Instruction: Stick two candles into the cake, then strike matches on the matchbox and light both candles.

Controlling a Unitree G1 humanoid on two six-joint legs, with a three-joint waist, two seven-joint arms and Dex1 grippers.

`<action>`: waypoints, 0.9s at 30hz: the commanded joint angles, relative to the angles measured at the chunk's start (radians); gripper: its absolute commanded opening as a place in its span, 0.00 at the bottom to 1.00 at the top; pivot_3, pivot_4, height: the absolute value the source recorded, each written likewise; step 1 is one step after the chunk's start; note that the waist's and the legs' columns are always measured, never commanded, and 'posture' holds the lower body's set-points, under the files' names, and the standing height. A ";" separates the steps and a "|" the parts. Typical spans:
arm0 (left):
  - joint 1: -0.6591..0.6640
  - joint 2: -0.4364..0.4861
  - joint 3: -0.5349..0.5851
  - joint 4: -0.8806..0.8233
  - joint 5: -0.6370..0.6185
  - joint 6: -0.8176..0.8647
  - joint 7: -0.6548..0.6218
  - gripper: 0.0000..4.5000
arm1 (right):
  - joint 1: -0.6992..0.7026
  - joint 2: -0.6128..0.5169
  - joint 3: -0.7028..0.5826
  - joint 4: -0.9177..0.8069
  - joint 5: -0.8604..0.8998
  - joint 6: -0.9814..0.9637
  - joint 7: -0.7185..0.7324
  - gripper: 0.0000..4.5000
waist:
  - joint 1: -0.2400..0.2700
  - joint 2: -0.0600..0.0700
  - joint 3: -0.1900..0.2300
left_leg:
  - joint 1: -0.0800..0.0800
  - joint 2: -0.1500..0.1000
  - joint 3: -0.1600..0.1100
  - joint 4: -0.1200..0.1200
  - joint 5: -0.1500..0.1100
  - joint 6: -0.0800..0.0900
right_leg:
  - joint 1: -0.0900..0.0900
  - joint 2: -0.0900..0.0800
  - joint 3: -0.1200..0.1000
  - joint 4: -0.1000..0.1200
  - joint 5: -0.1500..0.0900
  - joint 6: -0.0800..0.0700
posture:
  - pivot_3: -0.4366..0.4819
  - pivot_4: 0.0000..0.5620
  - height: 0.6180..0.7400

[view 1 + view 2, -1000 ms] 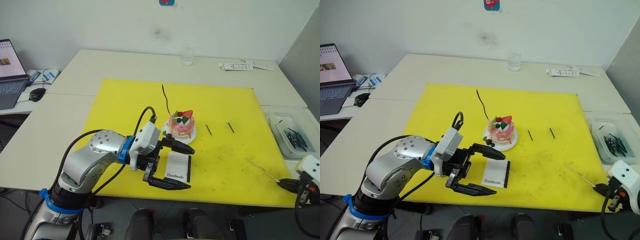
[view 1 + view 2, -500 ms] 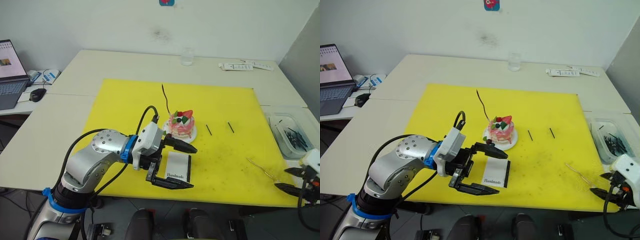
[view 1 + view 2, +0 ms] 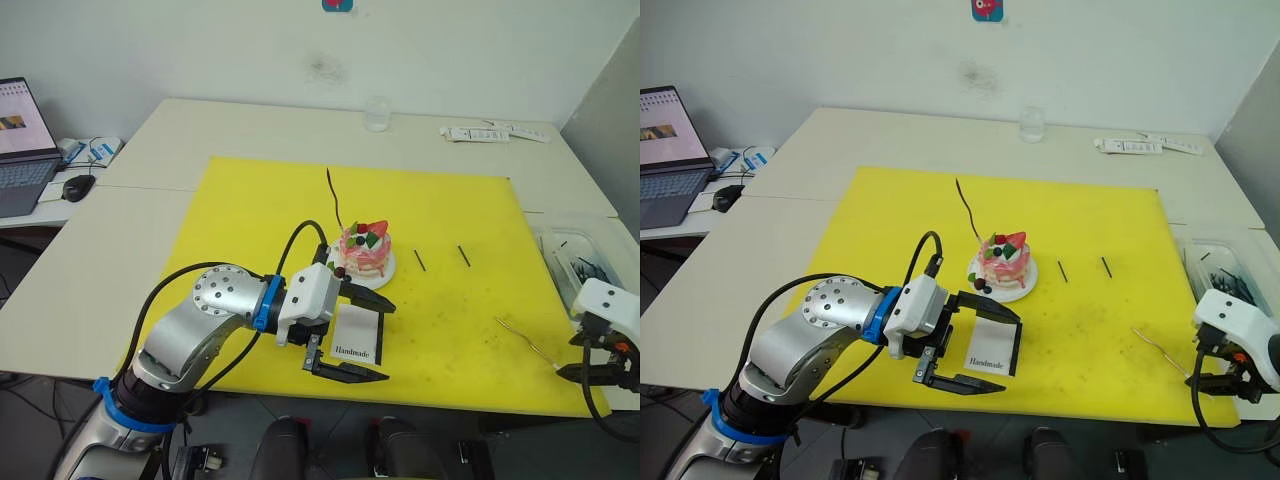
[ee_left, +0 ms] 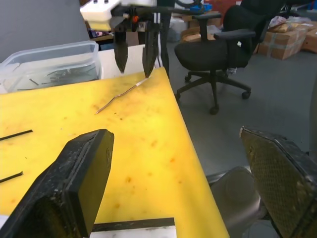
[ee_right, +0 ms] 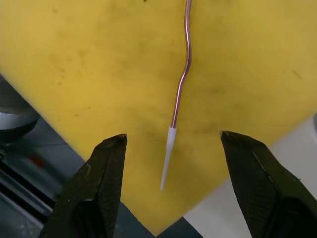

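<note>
my right claw [image 5: 171,191] hangs released, the loose candle's [image 5: 181,84] white tip lying between its fingers on the yellow mat [image 3: 440,215]; i'd drop straight and pinch just above the white. a second ago it sat shut and lower; beyond, my released left claw [image 3: 355,335] has edged around the matchbox [image 3: 357,334].

Noted: yellow mat [image 3: 250,210] across joined beige tables [image 3: 250,125]. Laptop [image 3: 22,140] and mouse [image 3: 75,187] at far left. Clear glass [image 3: 375,113] beyond mat. Clear plastic tub [image 3: 562,255] at right edge. Office chair [image 4: 218,44] on floor.
</note>
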 commanded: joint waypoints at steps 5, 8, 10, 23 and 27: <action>0.026 -0.019 -0.019 -0.045 0.028 -0.037 0.037 1.00 | -0.079 -0.021 0.131 0.054 -0.046 -0.044 -0.024 0.69 | 0.000 0.000 0.000 | 0.000 0.000 0.000 0.000 0.000 0.000 | 0.000 0.000 0.000 0.000 0.000 0.001 | 0.48 0.27 0.72; 0.037 -0.034 -0.026 -0.046 0.025 -0.053 0.040 1.00 | -0.112 -0.012 0.170 0.070 -0.047 -0.047 -0.028 0.69 | 0.000 0.000 0.000 | 0.000 0.000 0.000 0.000 0.000 0.000 | -0.001 0.000 0.000 0.001 0.001 0.001 | 0.48 0.27 0.72; 0.042 -0.044 -0.024 -0.051 0.012 -0.056 0.041 1.00 | -0.127 -0.009 0.187 0.075 -0.048 -0.046 -0.027 0.69 | 0.000 0.000 0.000 | 0.000 0.000 0.000 0.000 0.000 0.000 | -0.001 0.000 0.000 0.001 0.001 0.001 | 0.48 0.27 0.72; 0.053 -0.045 -0.033 -0.058 -0.003 -0.075 0.003 1.00 | -0.173 0.004 0.254 0.089 -0.054 -0.046 -0.024 0.33 | 0.000 0.001 0.000 | 0.000 0.001 0.001 0.000 0.000 0.000 | -0.001 0.001 0.000 0.001 0.001 0.002 | 0.48 0.27 0.72; 0.077 -0.041 -0.044 -0.064 0.011 -0.097 0.001 1.00 | -0.181 0.003 0.251 0.091 -0.050 -0.040 -0.016 0.02 | 0.000 0.001 0.000 | 0.000 0.001 0.001 0.000 0.000 0.000 | -0.001 0.001 0.000 0.001 0.001 0.002 | 0.48 0.27 0.72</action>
